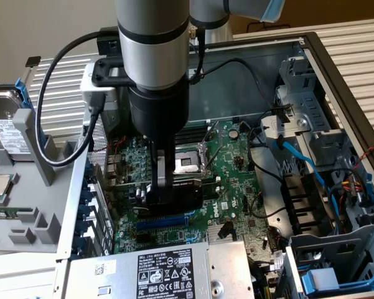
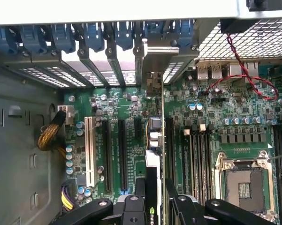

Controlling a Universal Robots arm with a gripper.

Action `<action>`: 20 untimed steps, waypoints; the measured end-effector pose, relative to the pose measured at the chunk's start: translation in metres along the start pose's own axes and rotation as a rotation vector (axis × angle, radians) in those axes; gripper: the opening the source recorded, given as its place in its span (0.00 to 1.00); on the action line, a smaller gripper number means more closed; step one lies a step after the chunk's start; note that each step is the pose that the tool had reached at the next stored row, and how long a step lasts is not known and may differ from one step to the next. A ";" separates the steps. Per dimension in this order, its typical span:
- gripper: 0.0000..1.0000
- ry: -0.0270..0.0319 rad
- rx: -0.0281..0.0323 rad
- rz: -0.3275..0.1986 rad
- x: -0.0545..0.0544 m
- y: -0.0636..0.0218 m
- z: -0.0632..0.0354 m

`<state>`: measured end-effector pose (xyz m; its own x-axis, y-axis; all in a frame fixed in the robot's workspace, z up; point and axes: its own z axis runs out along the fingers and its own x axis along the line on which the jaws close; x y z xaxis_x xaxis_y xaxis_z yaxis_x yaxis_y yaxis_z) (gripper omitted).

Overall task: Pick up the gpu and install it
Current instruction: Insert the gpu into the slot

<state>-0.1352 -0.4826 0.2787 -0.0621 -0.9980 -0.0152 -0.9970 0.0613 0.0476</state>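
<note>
open computer case (image 1: 218,93), green motherboard (image 1: 230,180) inside

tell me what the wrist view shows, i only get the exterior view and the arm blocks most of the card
observer: the hand grips the gpu edge-on, one finger on each face
operator: where's its bracket
observer: the silver bracket is up at the rear wall, in the row of blue latches
operator: slots nearby free
observer: the white slot and the black slots beside the card are empty
</note>
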 end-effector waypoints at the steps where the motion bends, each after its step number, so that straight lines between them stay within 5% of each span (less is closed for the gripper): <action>1: 0.27 -0.0001 -0.0001 0.000 0.000 0.0003 0.0002; 20: 0.27 0.0007 -0.0099 -0.001 0.000 0.0027 0.0050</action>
<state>-0.1381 -0.4825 0.2738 -0.0609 -0.9980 -0.0145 -0.9965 0.0599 0.0575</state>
